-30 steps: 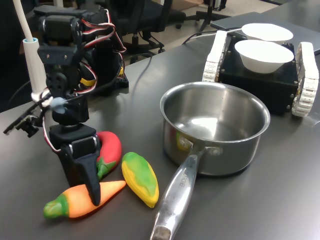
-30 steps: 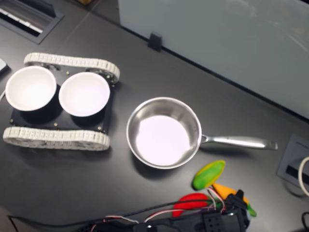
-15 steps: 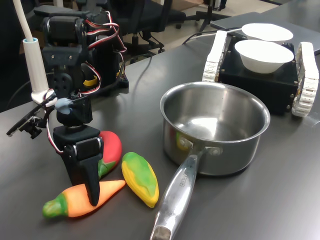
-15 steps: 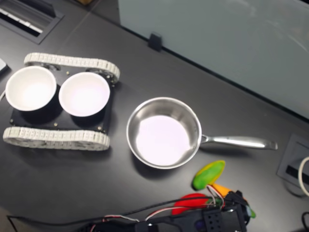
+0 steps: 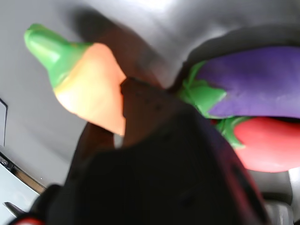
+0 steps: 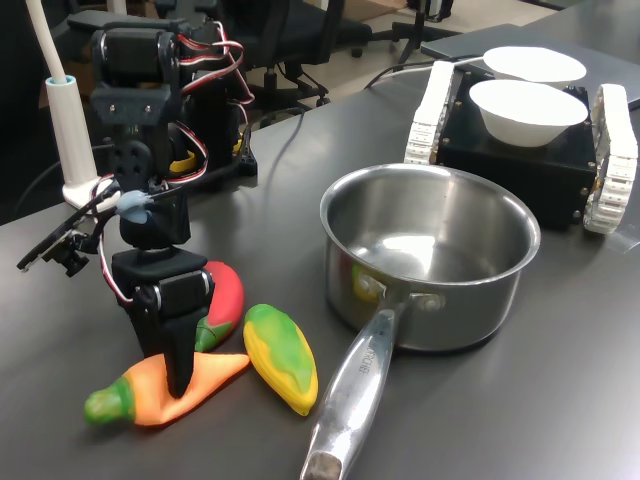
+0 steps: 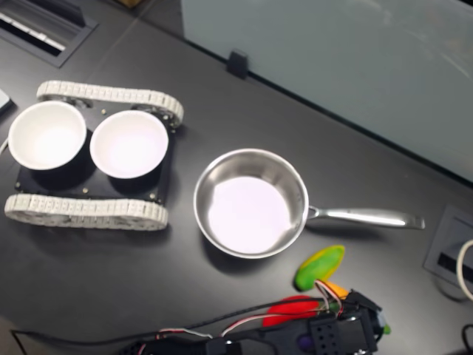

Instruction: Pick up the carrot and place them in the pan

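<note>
- Jaws: pointing straight down onto the carrot in the first exterior view; one dark finger crosses the orange body near its middle. The carrot's far side is hidden, but the jaws are nearly shut and still closing on it.
- Carrot: lies on the dark bench directly under the jaws, green leafy end to one side of them, tapered tip to the other. In the wrist view the carrot touches the dark fingertip.
- Red pepper toy: just behind the jaws in the first exterior view, apart from the finger.
- Yellow-green corn-like toy: just beside the jaws, between them and the pan handle.
- Purple eggplant toy: seen in the wrist view and, barely, under the gripper in the second exterior view, beside the red toy.
- Pan: upright, empty, well apart from the jaws; its long handle reaches back toward them.
- Two white bowls: on a black tracked base, beyond the pan, farthest from the jaws.
</note>
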`<control>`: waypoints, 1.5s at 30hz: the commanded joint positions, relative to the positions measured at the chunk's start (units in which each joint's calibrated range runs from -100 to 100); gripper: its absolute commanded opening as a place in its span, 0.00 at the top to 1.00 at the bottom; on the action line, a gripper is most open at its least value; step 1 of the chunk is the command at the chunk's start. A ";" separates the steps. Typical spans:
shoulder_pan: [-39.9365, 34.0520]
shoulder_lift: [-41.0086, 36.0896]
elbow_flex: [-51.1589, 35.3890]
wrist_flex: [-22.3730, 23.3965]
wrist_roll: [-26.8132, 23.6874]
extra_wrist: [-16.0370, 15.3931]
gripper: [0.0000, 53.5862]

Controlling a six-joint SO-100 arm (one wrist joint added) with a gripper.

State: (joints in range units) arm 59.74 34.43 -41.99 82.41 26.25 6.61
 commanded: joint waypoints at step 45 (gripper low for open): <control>1.27 -39.02 13.32 -12.26 -13.09 -0.73 1.00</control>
State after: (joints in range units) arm 60.95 5.13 -29.59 75.52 14.43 6.43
